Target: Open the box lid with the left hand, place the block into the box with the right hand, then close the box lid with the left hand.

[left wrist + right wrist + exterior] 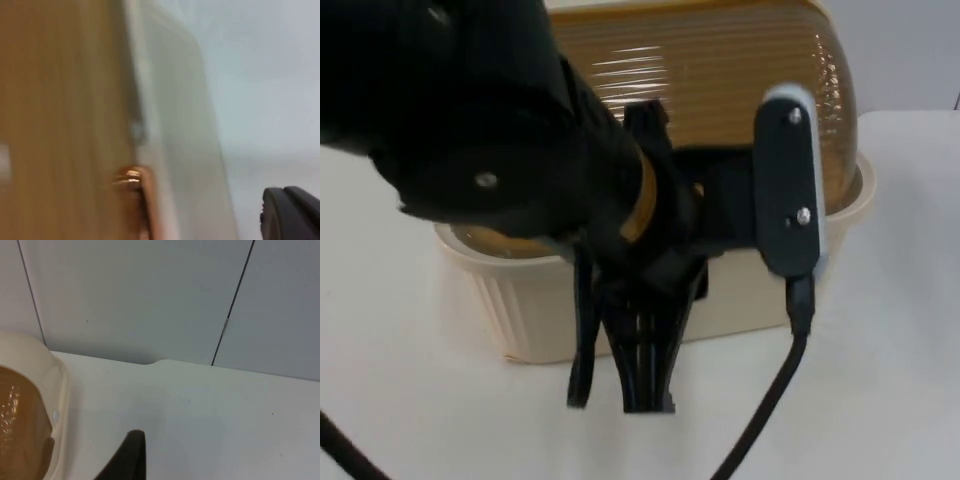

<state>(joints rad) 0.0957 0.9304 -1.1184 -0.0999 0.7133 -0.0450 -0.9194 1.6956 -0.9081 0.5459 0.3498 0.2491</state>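
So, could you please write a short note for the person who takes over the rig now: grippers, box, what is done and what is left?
Left gripper: points down at the front wall of the cream box, just above the table.
Right gripper: waits above the table beside the box's rim, facing the partition wall.
Amber lid: looks down on the box, not raised.
Block: I cannot tell whether it is already inside.
Done or left: unclear. Check for the block first; if it is not in, all three steps remain.
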